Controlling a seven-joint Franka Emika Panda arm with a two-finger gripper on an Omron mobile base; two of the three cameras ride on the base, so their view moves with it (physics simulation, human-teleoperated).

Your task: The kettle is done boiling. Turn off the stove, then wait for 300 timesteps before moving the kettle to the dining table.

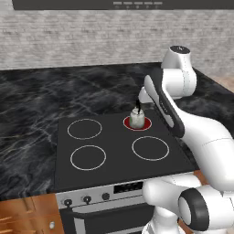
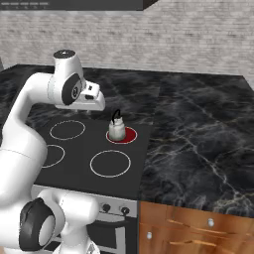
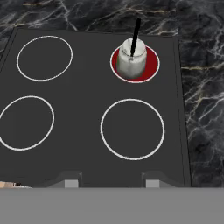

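— Steel front panel [image 1: 98, 194] nearest us, with small black knobs [image 1: 86, 199] in a row along it, and orange-brown wooden cabinet fronts [image 2: 193, 225] beside it. Do you see that?

— Yes. Above the panel lies the stove [image 1: 114, 160], flat black glass with four burner rings. The two near rings are plain white outlines.

— And the far ones?

— The far left is also a white outline. The far right burner [image 3: 151, 65] glows red, a solid red disc.

— Is that where the kettle sits?

— It is. The kettle [image 1: 136, 118] stands upright on the red burner, pale silvery-white, narrower than the ring, so red shows all round its base. Its thin black handle [image 3: 136, 31] arches up from the top.

— Anything in it?

— I cannot tell; the top is closed to the eye from here.

— Where is the gripper?

— The gripper [image 3: 108, 180] hangs above the near edge of the cooktop, looking down across it. Two small dark fingertips [image 3: 70, 177] show, standing apart with a gap between them and nothing in that gap. It has hold of nothing, well apart from the kettle.

— And beyond the stove?

— Black marble-look counter [image 2: 198, 124] with pale veins runs round the cooktop on both sides and behind. Farther back is a grey-white brick wall [image 1: 91, 36], and a dark hood [image 1: 91, 3] hangs at the top.
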